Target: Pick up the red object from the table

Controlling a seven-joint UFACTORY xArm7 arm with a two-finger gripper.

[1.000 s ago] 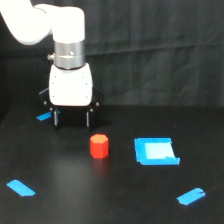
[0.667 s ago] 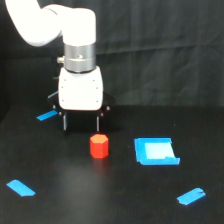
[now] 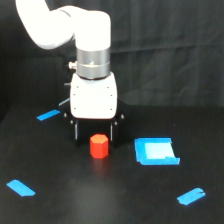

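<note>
Tape strip (image 3: pixel 21 188) lying at the near left of the table (image 3: pixel 115 200), another tape strip (image 3: pixel 48 115) sitting farther back on that side. Moving right: white arm (image 3: pixel 65 27) reaching down from the upper left, ending in a boxy white gripper (image 3: pixel 94 136) hanging upright over the black surface, dark fingers (image 3: pixel 76 131) spread wide and standing either side of the gap, gripping nothing. Sitting in front of that gap, low between the two fingers as seen in the exterior view: red object (image 3: pixel 99 146), resting upright on the table, not lifted; touching the fingers or not, impossible to tell. Farther right, apart from the block: blue square piece (image 3: pixel 156 151) lying flat. Lying nearest the right corner: one more tape strip (image 3: pixel 191 196).
</note>
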